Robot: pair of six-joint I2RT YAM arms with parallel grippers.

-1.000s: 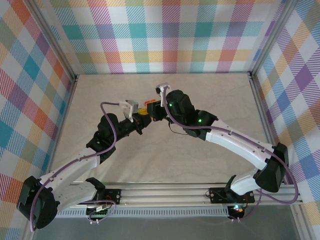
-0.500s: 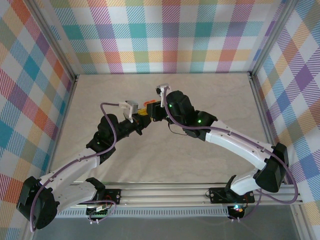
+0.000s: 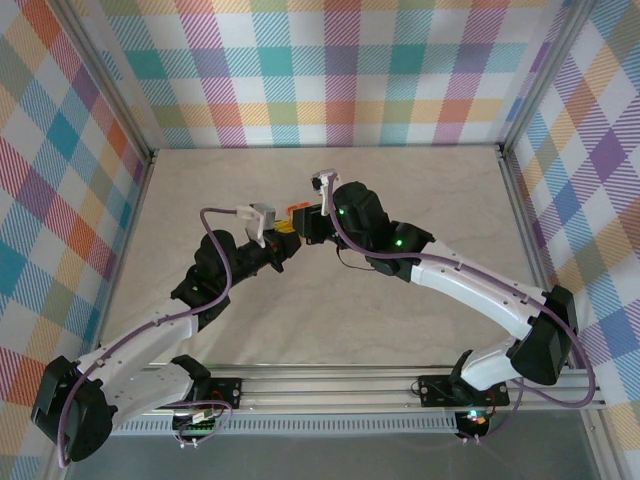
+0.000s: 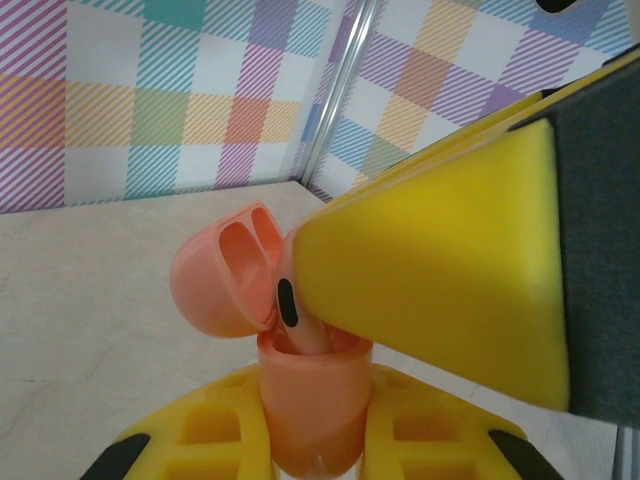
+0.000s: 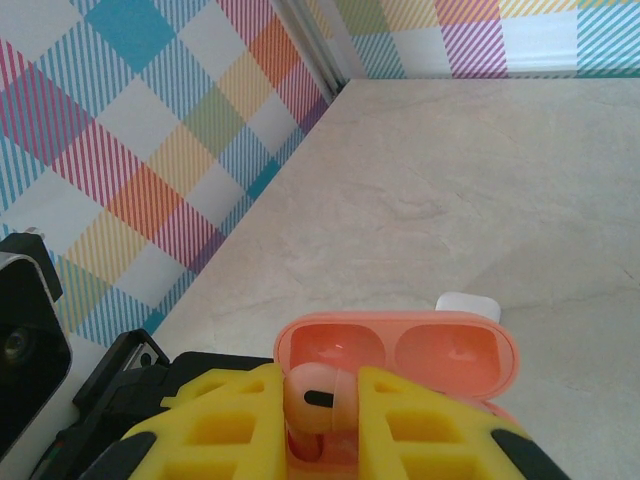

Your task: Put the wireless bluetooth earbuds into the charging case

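Grip status, nearest first: my left gripper point(image 4: 315, 445) is closed on the case point(image 4: 310, 395), pinching the lower body between both yellow fingers with the mouth facing up. My right gripper point(image 5: 322, 425) is closed narrow on one salmon earbud point(image 5: 312, 392), with the head pinched at the fingertips.

Key relation: the earbud sits directly above the case mouth. Its long axis runs head-up, stem-down, and the stem tip is at or just inside the rim. In the left wrist view the axis leans slightly, with the head tipped toward the lid point(image 4: 225, 280). I cannot tell how deep the stem has gone, because the fingers cover the well.

I judge that the coming move is a release by the right gripper, which carries the earbud. The left arm only steadies the case.

Beyond the fingers, the lid stands hinged open and its two moulded hollows are empty. Just behind it, a white object point(image 5: 468, 304) shows; it is partly hidden and I cannot identify it.
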